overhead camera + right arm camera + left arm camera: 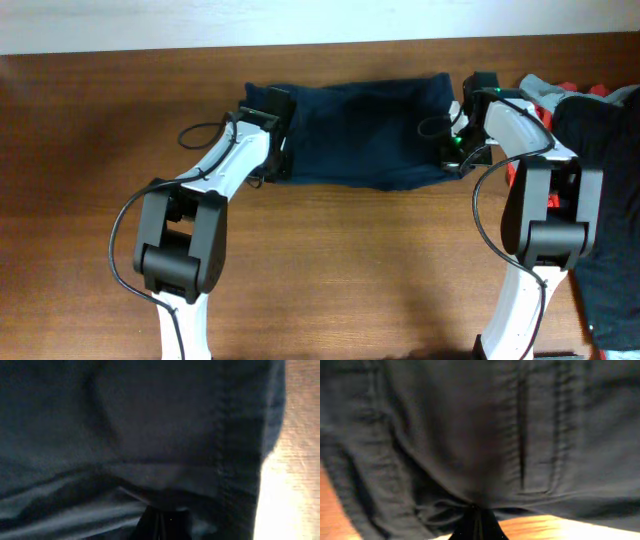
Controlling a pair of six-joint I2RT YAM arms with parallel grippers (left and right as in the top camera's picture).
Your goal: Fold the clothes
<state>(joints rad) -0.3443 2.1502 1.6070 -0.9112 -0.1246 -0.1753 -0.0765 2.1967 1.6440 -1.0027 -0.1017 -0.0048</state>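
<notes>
Navy shorts (370, 135) lie spread flat along the far edge of the bench (350, 270), about midway between its left and right edges, with their long side running parallel to that far edge. The cloth looks stretched sideways between the two arms, and its near edge sags in a shallow curve.

At the left end of the shorts the left tool (477, 525) has its fingers pressed together on the fabric. In the left wrist view dark cloth gathers into folds right at the fingertips and fills nearly the whole picture. A stitched vertical slit (521, 435), probably a pocket, runs down the cloth. Bare wood shows only in the lower corners.

At the right end the right tool (162, 522) is likewise pressed together and pinching the shorts. In the right wrist view a fold of the fabric bunches over the fingertips, a stitched hem (221, 435) runs down the cloth on the right, and brightly lit wood shows beyond it.

More clothes are heaped at the right edge of the bench: a large black garment (610, 180), a grey piece (545, 92) at the far end of the heap, and some orange-red cloth (572, 88) showing beside it. The right arm (530, 150) stands just in front of this heap, partly covering it.
</notes>
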